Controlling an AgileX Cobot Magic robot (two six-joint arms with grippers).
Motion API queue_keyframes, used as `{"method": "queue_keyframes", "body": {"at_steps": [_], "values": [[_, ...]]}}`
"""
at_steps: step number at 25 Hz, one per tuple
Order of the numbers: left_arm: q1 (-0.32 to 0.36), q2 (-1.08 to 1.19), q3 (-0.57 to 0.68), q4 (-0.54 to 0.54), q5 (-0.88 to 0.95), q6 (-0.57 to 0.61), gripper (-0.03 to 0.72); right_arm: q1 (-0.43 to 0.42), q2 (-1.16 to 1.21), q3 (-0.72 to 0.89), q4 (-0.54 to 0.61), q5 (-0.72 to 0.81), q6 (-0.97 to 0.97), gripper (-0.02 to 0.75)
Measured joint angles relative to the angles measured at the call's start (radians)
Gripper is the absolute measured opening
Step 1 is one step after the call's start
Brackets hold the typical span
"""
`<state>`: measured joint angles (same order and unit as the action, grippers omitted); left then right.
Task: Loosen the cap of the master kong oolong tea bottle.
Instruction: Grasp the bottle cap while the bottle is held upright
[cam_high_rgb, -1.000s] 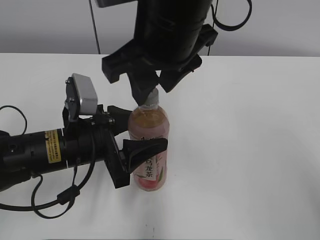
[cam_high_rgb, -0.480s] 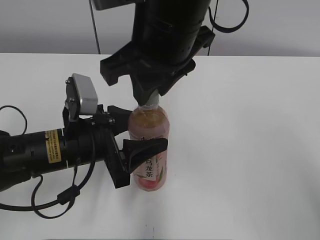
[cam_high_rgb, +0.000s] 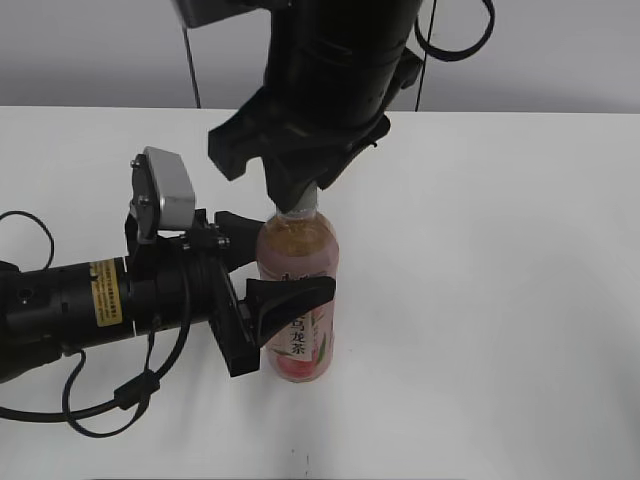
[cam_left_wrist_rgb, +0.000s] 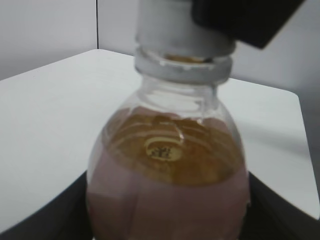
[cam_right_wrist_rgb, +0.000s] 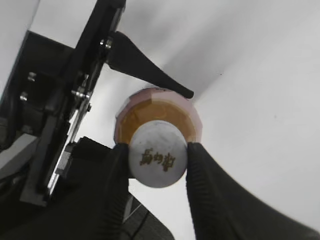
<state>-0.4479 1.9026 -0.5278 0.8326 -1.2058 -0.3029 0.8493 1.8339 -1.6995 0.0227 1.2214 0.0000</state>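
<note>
Right wrist view shows the right gripper (cam_right_wrist_rgb: 158, 160) pinched onto the cap (cam_right_wrist_rgb: 158, 161), ribbed fingers (cam_right_wrist_rgb: 207, 192) touching both sides, logo on top visible. Exterior view: master kong oolong tea bottle (cam_high_rgb: 298, 300) stands upright on the white table (cam_high_rgb: 500, 300), near centre, left gripper (cam_high_rgb: 262, 278) wrapped around its body at label height, jaws narrowed onto it from both sides. Left wrist view gives cap, neck and shoulder close up, tea level just under the shoulder.

Risks, as a guess: cap is small and smooth-ish, right pads could slip round it instead of turning it if the pinch is weak. If the left hold is too soft the whole bottle spins with the cap, nothing loosens. Squeezing the thin plastic too hard could push tea out once the seal breaks. Off-axis twist could tilt the bottle
</note>
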Motion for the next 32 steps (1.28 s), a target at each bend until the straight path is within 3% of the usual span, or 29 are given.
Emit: {"method": "queue_keyframes", "body": {"at_steps": [10, 21, 26, 32], "values": [[0.0, 0.0, 0.0, 0.0, 0.0, 0.0, 0.462, -0.001, 0.0, 0.0, 0.0, 0.0, -0.383, 0.269], [0.0, 0.0, 0.0, 0.001, 0.0, 0.0, 0.462, -0.001, 0.0, -0.001, -0.002, -0.002, -0.932, 0.266], [0.0, 0.0, 0.0, -0.007, 0.0, -0.005, 0.462, -0.001, -0.002, -0.002, 0.001, -0.004, -1.154, 0.178], [0.0, 0.0, 0.0, -0.009, 0.001, -0.006, 0.462, -0.001, -0.002, -0.002, 0.003, -0.004, -1.287, 0.16]]}}
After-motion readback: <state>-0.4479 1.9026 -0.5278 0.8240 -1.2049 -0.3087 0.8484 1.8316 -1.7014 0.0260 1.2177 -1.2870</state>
